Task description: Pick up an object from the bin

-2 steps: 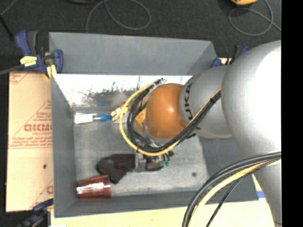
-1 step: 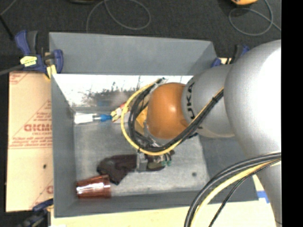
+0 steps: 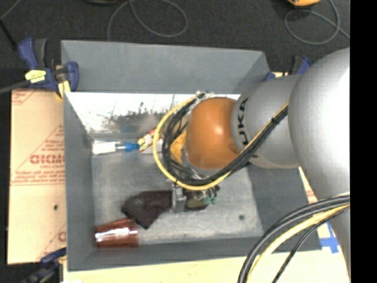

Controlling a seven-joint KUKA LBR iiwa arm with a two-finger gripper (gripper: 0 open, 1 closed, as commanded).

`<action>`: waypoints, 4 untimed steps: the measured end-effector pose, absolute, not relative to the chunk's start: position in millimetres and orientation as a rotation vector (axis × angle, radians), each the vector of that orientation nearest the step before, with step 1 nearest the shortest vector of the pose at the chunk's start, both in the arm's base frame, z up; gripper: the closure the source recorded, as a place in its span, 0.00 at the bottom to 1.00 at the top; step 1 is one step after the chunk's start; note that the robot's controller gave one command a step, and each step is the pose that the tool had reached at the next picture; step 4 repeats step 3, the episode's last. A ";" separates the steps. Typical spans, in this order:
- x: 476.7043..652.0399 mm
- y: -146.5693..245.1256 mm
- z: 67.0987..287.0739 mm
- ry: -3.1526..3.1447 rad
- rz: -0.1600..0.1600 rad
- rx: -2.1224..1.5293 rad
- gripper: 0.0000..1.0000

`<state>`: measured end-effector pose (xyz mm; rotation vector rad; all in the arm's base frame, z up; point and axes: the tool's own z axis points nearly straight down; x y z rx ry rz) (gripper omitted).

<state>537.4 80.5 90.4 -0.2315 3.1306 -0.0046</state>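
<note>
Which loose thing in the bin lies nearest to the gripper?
The dark brown crumpled piece, right beside the gripper; the red-brown cylinder and the white-and-blue tube lie farther off.

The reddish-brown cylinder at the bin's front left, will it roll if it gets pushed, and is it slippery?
Lying on its side, the reddish-brown cylinder would probably roll if nudged sideways, though the front wall beside it should stop it. Its surface shows a shine, so it may be slippery. It looks rigid, not floppy.
</note>
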 end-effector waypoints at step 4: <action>540.0 80.3 153.7 3.122 -0.005 -0.229 1.00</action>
